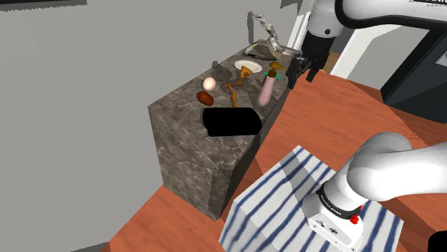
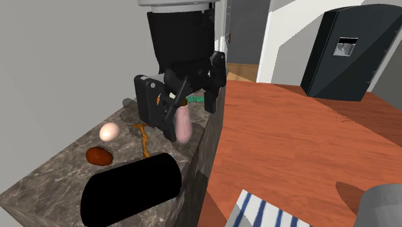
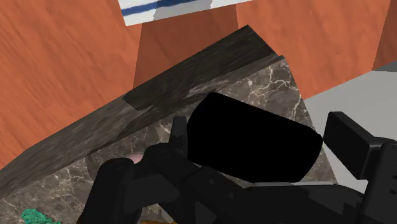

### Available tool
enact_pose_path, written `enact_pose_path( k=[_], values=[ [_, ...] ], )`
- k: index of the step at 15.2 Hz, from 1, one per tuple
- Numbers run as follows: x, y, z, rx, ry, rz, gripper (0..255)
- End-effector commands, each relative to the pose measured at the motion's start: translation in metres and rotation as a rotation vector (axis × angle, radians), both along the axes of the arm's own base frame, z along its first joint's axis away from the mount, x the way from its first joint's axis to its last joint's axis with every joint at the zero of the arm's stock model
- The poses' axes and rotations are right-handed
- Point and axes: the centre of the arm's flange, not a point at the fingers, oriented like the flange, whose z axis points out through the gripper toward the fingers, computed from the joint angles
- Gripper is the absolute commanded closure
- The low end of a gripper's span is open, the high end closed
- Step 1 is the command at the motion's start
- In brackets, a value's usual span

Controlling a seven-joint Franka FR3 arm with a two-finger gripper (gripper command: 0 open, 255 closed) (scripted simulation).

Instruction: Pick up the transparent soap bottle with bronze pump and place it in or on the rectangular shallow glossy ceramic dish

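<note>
Gripper (image 1: pixel 301 77) hangs with its 2 fingers spread, holding nothing, over the dark stone counter (image 1: pixel 179 122); the pinkish soap bottle (image 1: pixel 267 91) stands just beside and below it.

We see glossy white arm (image 1: pixel 390 172) links with dark bands at the joints. Base end: small white block (image 1: pixel 331 225) with dark screw dots, red marks at its 3 o'clock. Gripper (image 1: pixel 301 80) all black, boxy. Stand (image 1: pixel 279 200): white box, blue stripes.
</note>
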Motion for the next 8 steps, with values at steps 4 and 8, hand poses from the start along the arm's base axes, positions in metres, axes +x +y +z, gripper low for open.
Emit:
enact_pose_path(
  k=[4, 8],
  values=[
    [0.027, -0.030, -0.005, 0.009, 0.004, 0.000, 0],
    [0.064, -0.070, -0.013, 0.021, 0.010, -0.001, 0]
  ],
)
